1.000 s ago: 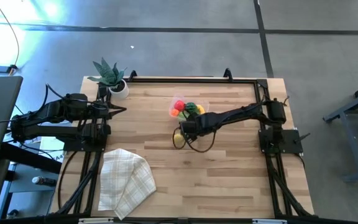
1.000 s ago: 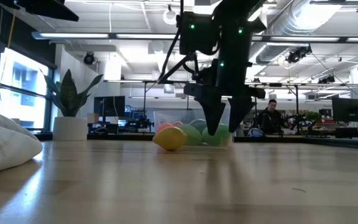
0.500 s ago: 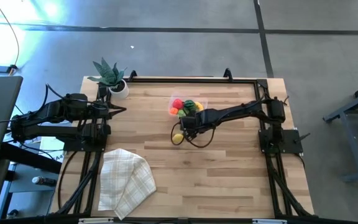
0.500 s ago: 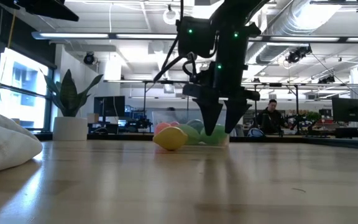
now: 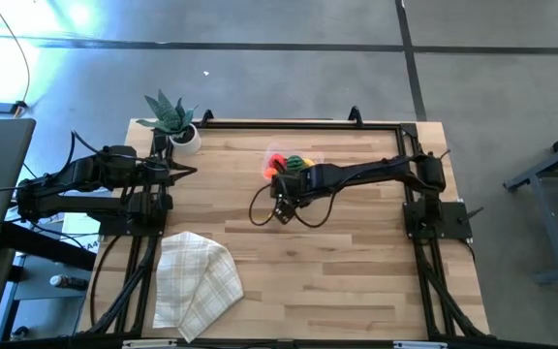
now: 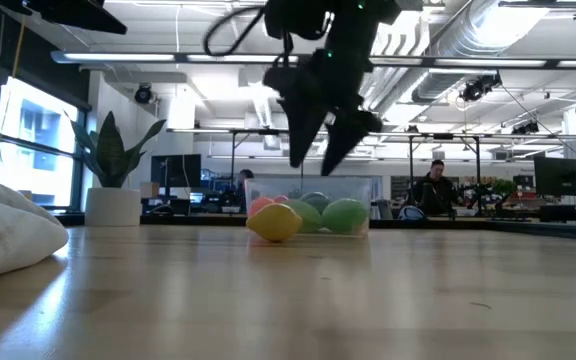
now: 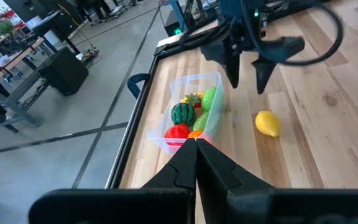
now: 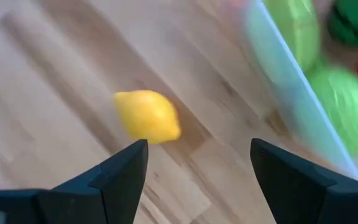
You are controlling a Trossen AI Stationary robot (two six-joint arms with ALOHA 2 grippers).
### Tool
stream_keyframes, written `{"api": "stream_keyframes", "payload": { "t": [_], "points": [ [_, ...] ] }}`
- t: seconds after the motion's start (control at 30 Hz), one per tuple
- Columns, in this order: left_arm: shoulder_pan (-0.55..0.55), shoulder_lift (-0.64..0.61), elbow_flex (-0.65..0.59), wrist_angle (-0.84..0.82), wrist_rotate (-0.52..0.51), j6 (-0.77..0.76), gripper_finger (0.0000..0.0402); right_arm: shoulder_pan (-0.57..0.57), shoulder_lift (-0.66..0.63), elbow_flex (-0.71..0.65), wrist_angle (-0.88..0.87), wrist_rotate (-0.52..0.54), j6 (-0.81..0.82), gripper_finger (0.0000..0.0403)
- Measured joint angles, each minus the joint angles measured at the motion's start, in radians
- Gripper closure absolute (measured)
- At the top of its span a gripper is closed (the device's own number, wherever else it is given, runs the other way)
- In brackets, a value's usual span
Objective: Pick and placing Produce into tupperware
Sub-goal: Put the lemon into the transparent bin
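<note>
Claw work first: the right claw (image 6: 320,160) hangs in the air with its two fingers (image 8: 120,174) spread apart and nothing between them, raised above the worktop (image 5: 356,262) near the middle. Right wrist view looks down on a yellow lemon (image 8: 148,116) lying on the bare wood, free of the fingers and just beside the clear tupperware (image 8: 291,81). From the level camera that lemon (image 6: 274,222) sits in front of the container's near wall, with the claw up above it and off the surface. Inside the tupperware (image 7: 213,78), the left wrist view shows a dark green striped piece (image 7: 182,114), a red piece (image 7: 176,131), a pale green piece (image 7: 210,98) and some orange and yellow bits packed along its length. Over on the left edge of the worktop, the left claw (image 7: 196,144) waits with its fingers pressed together, pointing across toward the container. A potted plant (image 5: 172,118) stands at the far left corner, and a checked folded cloth (image 5: 197,281) lies near the front left.
</note>
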Motion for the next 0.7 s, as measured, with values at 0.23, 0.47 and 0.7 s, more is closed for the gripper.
{"api": "stream_keyframes", "payload": {
  "t": [0.23, 0.47, 0.7],
  "points": [
    [0.0, 0.0, 0.0, 0.0, 0.0, 0.0, 0.0401, 0.026, 0.0, 0.032, -0.025, -0.106, -0.502, 0.0127],
    [0.0, 0.0, 0.0, 0.0, 0.0, 0.0, 0.0401, 0.072, 0.0, 0.032, 0.011, -0.139, -0.905, 0.0127],
    [0.0, 0.0, 0.0, 0.0, 0.0, 0.0, 0.0401, 0.055, 0.023, 0.03, 0.074, -0.11, -1.009, 0.0127]
  ]
}}
